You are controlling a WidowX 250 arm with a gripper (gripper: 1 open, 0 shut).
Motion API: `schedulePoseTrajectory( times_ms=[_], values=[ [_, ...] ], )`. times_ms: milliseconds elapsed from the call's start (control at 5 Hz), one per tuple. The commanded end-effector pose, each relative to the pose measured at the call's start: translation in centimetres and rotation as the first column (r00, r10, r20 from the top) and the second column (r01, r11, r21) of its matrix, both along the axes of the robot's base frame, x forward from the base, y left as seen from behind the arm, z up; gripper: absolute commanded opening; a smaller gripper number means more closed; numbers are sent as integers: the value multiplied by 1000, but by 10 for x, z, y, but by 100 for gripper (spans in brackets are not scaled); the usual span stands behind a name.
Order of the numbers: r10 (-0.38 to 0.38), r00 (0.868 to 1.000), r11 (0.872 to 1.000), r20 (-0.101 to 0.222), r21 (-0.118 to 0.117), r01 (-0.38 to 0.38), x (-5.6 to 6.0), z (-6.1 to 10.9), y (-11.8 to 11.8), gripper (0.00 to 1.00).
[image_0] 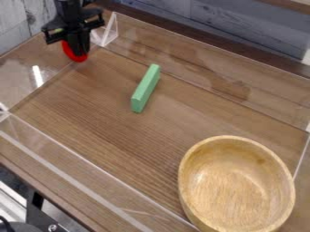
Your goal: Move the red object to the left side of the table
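Note:
The red object [78, 54] shows as a small bright-red round shape at the far left corner of the table [206, 113]. It sits right under my gripper [75, 45]. The black fingers come down from above and close around its top, so its green top piece is hidden. The red object looks held at or just above the wood surface; I cannot tell if it touches.
A long green block [147, 87] lies near the middle of the table. A large wooden bowl [186, 172] stands at the front right. Low clear acrylic walls [54, 154] edge the table, with a clear corner bracket [107, 32] just right of the gripper.

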State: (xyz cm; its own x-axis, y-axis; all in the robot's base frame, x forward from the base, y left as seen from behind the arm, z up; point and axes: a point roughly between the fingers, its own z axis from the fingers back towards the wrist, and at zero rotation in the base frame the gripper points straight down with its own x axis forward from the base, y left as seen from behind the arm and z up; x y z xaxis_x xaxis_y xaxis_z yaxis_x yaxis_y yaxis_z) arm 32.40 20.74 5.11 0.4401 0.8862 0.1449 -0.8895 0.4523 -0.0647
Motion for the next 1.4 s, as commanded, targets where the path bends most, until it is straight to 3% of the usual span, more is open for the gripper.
schedulePoseTrajectory(
  times_ms=[0, 200, 600, 1000, 1200],
  values=[
    [1, 1000, 999, 19, 39, -2, 7, 7, 1, 0],
    [10, 1000, 999, -1, 36, -10, 8, 5, 0, 100],
    [35, 998, 999, -45, 19, -34, 8, 2, 4, 100],
    [-69, 996, 997, -51, -41, 67, 16, 17, 4, 100],
    [-112, 992, 992, -50, -63, 108, 10, 25, 8, 100]
  ],
)
